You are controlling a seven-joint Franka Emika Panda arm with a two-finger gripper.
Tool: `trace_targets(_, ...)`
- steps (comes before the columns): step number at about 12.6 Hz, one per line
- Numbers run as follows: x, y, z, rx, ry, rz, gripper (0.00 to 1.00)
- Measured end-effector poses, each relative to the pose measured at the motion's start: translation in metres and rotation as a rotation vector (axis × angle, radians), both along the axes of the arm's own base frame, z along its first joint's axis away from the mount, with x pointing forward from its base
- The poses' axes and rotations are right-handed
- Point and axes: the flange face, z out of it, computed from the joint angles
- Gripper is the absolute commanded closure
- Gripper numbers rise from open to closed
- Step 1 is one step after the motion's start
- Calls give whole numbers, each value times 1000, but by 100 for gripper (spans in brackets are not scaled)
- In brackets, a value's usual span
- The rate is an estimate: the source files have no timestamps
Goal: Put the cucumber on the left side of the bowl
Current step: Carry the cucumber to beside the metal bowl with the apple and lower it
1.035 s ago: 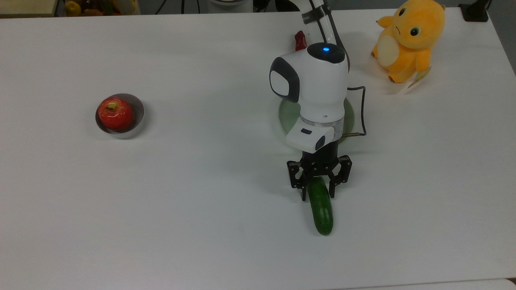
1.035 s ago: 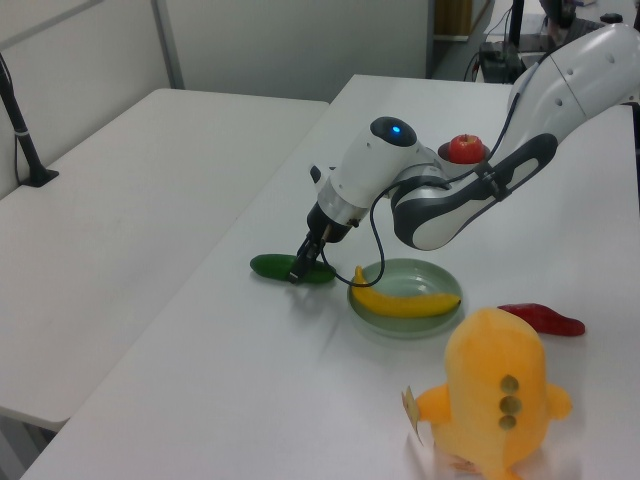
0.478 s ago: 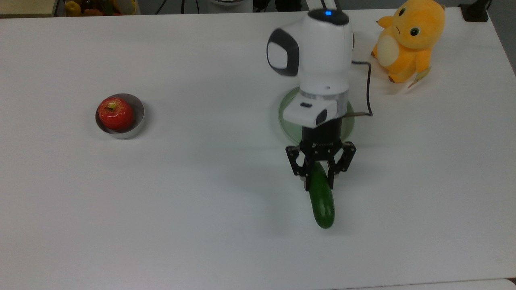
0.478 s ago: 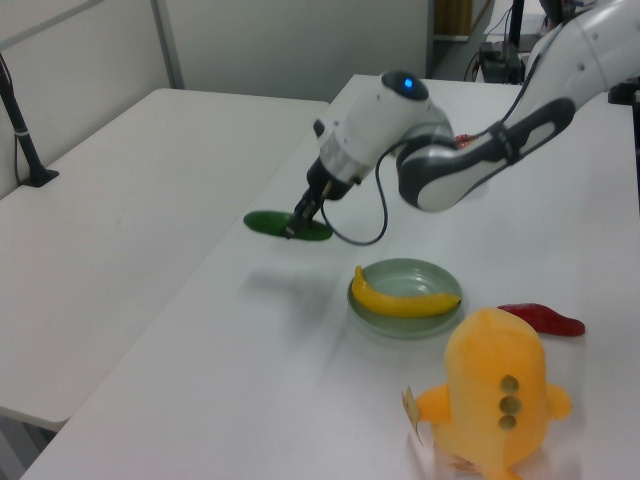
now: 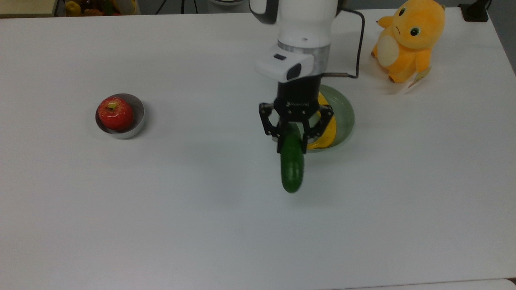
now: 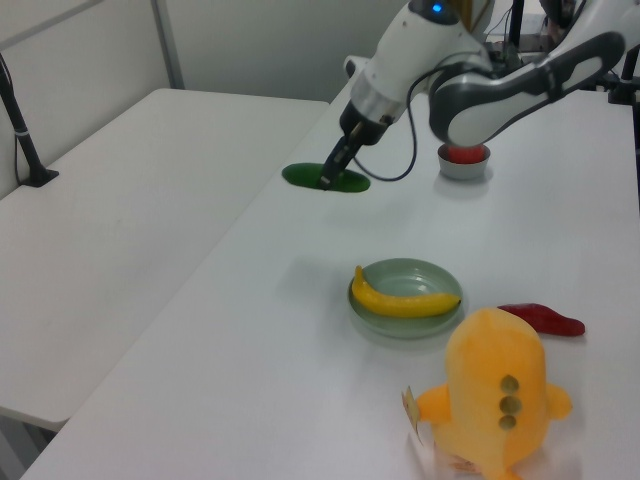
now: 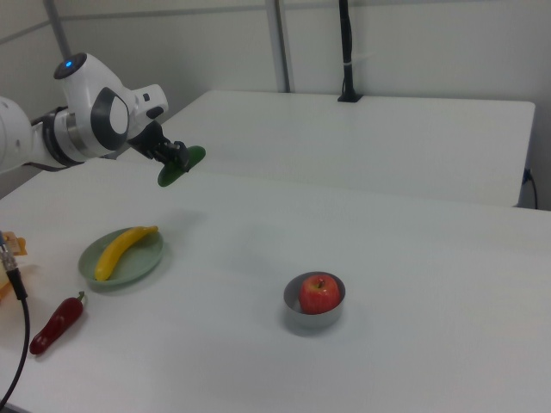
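The cucumber [image 5: 292, 166] hangs in the air above the white worktop [image 5: 201, 209], clamped about its middle between the black fingers [image 5: 279, 139] of the gripper [image 5: 292, 141]; they are closed tight onto its sides, with both ends sticking out free beyond them. In the top view it sits just beside the green plate [image 5: 345, 110] with the banana [image 5: 325, 131], and well apart from the bowl [image 5: 136, 119], which holds a red apple [image 5: 115, 113] far off to the top view's left. The right view shows the cucumber [image 7: 181, 164] lifted clear of the worktop and tilted a little, both its ends free. It looks smooth and glossy, so it is probably slippery, and its round section gives the fingers little flat surface to bite on. It seems stiff enough to keep its shape and fairly light, likely a toy, so crushing is not a worry. The hold is near the middle, but with both ends overhanging, it could still swivel between the fingers or slide out on a quick sideways carry. This grip balances well; as held, a slow, level move towards the bowl and a low release beside it would suit. The plush toy [image 5: 407, 38] stands clear of that path.
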Motion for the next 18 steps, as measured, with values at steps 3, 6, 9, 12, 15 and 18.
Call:
trace_targets(3,-29,-48,15,-28,128,42,89)
trace_targets(6,-57,-135,31,-26,294,161,89)
trace_targets(9,-66,-200,10,-56,362,214,88)
trace_targets(12,-78,-235,-24,-70,423,233,86)
trace_targets(15,-86,-265,-55,-83,403,218,86)
trace_targets(18,-90,-281,-82,-93,376,195,86)
